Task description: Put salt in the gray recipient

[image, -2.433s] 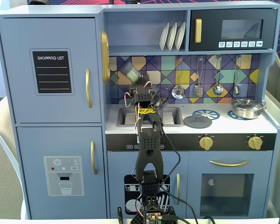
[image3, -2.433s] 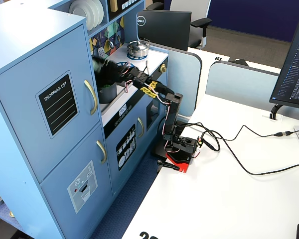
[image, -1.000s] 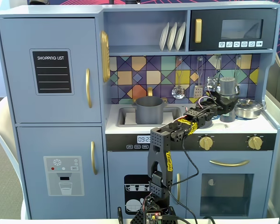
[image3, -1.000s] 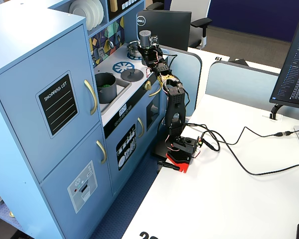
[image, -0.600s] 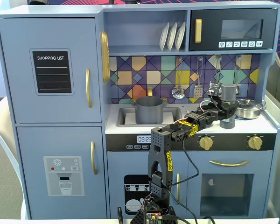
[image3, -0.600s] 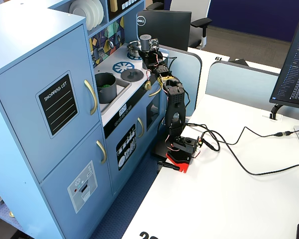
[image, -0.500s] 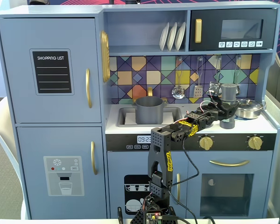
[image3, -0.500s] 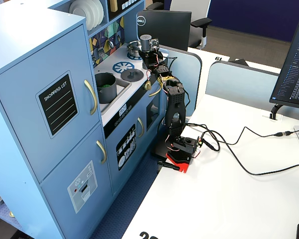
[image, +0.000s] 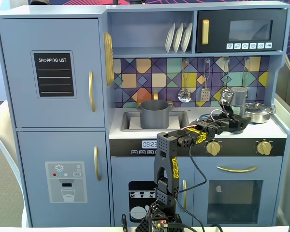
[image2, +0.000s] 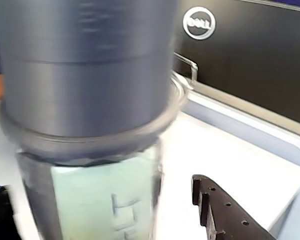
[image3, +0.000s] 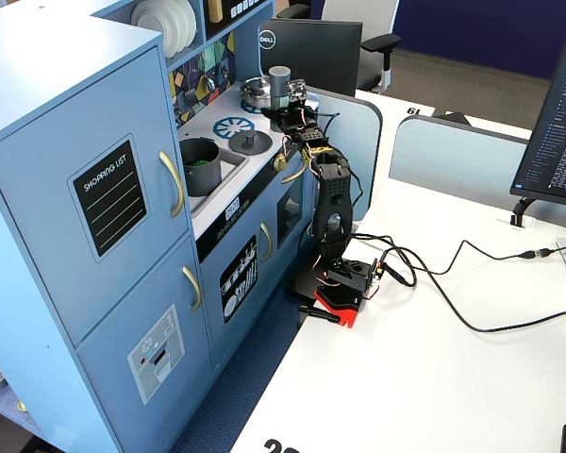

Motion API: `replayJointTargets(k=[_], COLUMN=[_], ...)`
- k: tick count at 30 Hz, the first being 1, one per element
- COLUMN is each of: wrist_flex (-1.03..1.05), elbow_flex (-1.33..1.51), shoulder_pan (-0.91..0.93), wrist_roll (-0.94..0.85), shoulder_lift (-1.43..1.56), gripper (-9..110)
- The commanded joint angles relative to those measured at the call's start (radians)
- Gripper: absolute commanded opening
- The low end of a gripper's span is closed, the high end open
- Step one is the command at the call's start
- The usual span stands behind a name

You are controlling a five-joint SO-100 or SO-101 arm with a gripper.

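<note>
On the stovetop, the salt (image: 239,98) stands upright.

The arm (image: 163,159) is matte black printed plastic with perforated links, yellow patterned bands, red-white wiring and a red base (image3: 338,304).

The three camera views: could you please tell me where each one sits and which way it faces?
A fixed view: straight in front of the toy kitchen, level, whole arm visible.
Another fixed view: high at the side, looking down along the kitchen front and white desk, arm and base visible.
Wrist view: on the gripper, close on the salt shaker, two fingers showing.
Shared: the shaker and the silver pot.
</note>
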Motion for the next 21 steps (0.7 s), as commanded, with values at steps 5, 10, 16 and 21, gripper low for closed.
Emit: replayJointTargets(k=[5,10,16,21], wrist_flex=[0.623,1.172,1.364,1.328], elbow_flex=[0.109,0.345,0.798,1.149], shoulder_pan=[-0.028,-0.238,-0.609,-0.779], wrist_roll=[-0.032,-0.186,-0.092,-0.15], shoulder_lift=[0.554,1.025,1.405,1.537], gripper=[28,0,0,0])
